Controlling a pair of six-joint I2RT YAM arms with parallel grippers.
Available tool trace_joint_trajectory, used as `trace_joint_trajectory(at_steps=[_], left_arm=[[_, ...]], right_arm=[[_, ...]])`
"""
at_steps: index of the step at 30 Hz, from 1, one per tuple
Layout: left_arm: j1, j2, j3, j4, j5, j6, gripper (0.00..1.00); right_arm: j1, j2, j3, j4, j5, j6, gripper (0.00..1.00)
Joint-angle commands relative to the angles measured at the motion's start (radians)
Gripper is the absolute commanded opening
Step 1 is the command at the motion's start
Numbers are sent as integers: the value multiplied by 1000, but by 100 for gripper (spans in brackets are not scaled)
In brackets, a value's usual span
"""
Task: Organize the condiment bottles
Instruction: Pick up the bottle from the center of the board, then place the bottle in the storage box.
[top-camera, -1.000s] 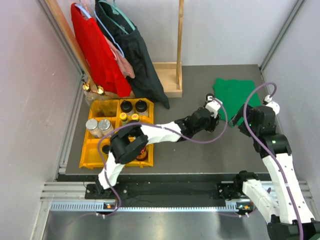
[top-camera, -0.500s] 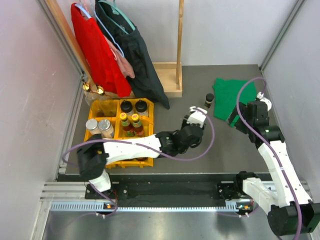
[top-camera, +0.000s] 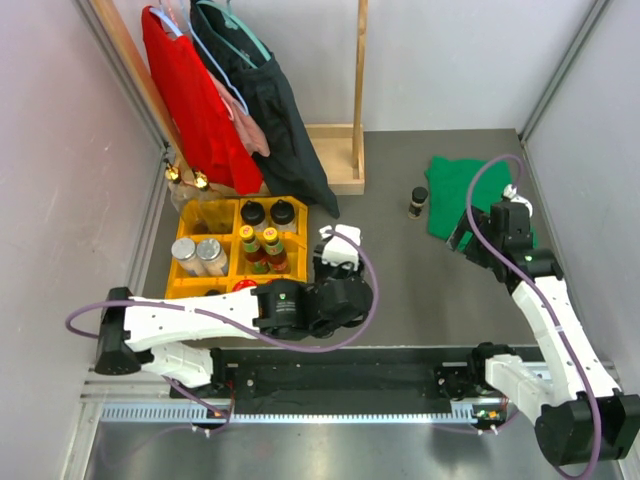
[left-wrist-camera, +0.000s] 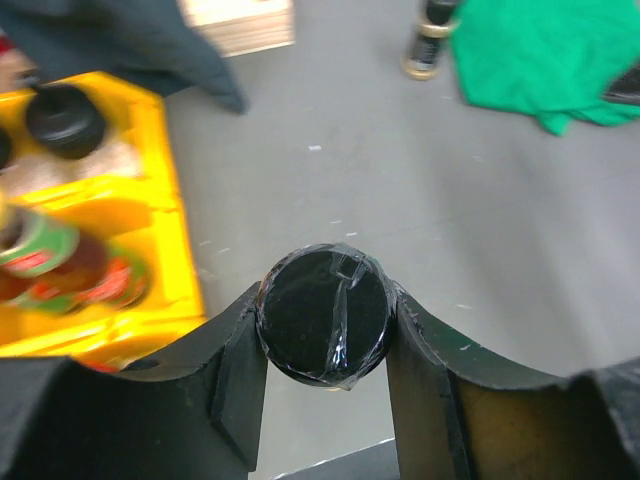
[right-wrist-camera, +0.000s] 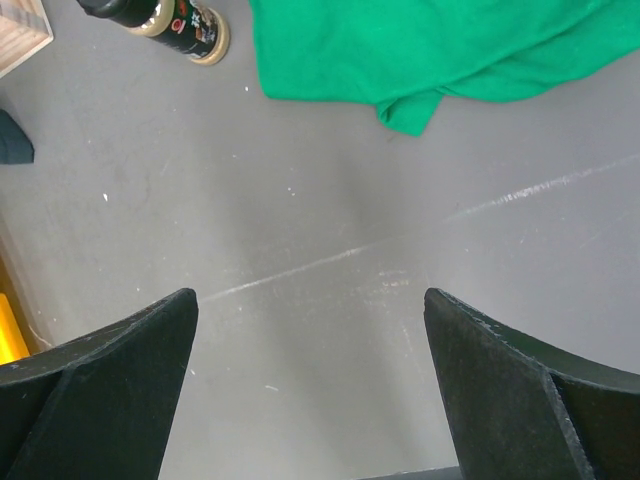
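My left gripper (left-wrist-camera: 323, 312) is shut on a black-capped jar (left-wrist-camera: 323, 318), its cap wrapped in clear film, held above the grey table just right of the yellow tray (left-wrist-camera: 172, 205). In the top view the left gripper (top-camera: 336, 260) hangs by the tray's right edge and hides the jar. The tray (top-camera: 172, 275) holds black-capped jars (top-camera: 267, 212), yellow-capped sauce bottles (top-camera: 258, 236) and silver-lidded jars (top-camera: 197, 252). Another black-capped bottle (top-camera: 418, 201) stands alone near the green cloth. My right gripper (top-camera: 462, 240) is open over bare table (right-wrist-camera: 310, 300).
A green cloth (top-camera: 470, 188) lies at the back right. A wooden clothes rack base (top-camera: 335, 165) stands behind the tray, with red (top-camera: 195, 100) and black garments (top-camera: 265, 110) hanging over it. Gold-topped bottles (top-camera: 187, 178) sit behind the tray.
The left arm has swung left and nearer with the jar, from beside the green cloth to the tray's right edge. The right gripper shifted slightly and stayed open.
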Motion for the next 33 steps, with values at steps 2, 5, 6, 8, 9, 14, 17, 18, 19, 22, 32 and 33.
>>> trace_joint_trajectory(at_steps=[2,5,6,8,9,14,17,18,19,22,32,33], left_arm=[[-18,-77,103,-314,-148,-207,0],[-24,-106,124,-415,-177,-267,0],[-24,-123,124,-426,-181,-275,0],[-24,-138,123,-457,-194,-292,0],[-24,-153,123,-468,-200,-299,0],[-26,-182,138,-530,-262,-315,0],[-24,-198,159,-586,-315,-336,0],[-26,-201,166,-610,-328,-364,0],[-23,-204,178,-636,-335,-390,0],[-18,-210,212,-819,-360,-566,0],[223,-204,184,-734,-268,-391,0],[274,-198,178,-685,-241,-282,0]], right_arm=[[-6,2,17,40,-21,-16,94],[-6,4,17,43,-25,-19,94],[-6,2,15,44,-25,-18,94],[-6,-1,12,51,-31,-18,94],[-6,-2,9,55,-35,-18,94],[-6,-16,-1,61,-39,-19,94],[-6,-30,5,48,-25,-25,94],[-7,-39,2,46,-19,-24,94],[-6,-44,2,48,-18,-24,94],[-6,-53,0,46,-13,-24,95],[-6,-1,6,69,-30,-24,95],[-7,2,6,69,-30,-22,95]])
